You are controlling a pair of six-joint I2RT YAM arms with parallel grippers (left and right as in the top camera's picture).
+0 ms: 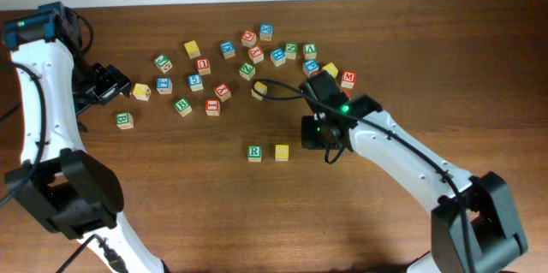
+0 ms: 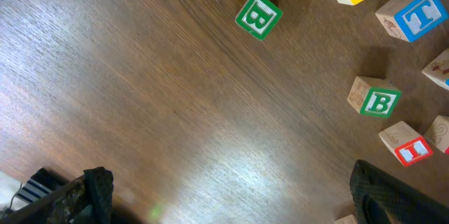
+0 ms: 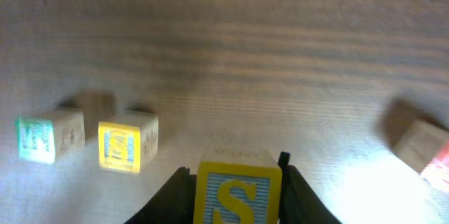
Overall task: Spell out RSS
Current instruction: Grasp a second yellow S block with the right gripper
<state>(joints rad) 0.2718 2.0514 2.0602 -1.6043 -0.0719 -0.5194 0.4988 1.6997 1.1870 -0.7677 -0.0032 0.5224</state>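
A green R block [image 1: 254,152] and a yellow S block [image 1: 282,151] sit side by side on the wooden table; the right wrist view shows them at the left as a green block [image 3: 43,137] and a yellow S block [image 3: 126,142]. My right gripper [image 1: 318,134] is shut on a second yellow S block [image 3: 237,189] and holds it just right of the placed S. My left gripper [image 1: 110,85] is open and empty at the far left, near a yellow block [image 1: 141,91]; its fingers show at the bottom of the left wrist view [image 2: 228,199].
Several loose letter blocks lie scattered across the back of the table, among them a green B [image 2: 258,15], another green B [image 2: 374,98] and a red M [image 1: 348,78]. A blurred block [image 3: 428,147] lies to my right gripper's right.
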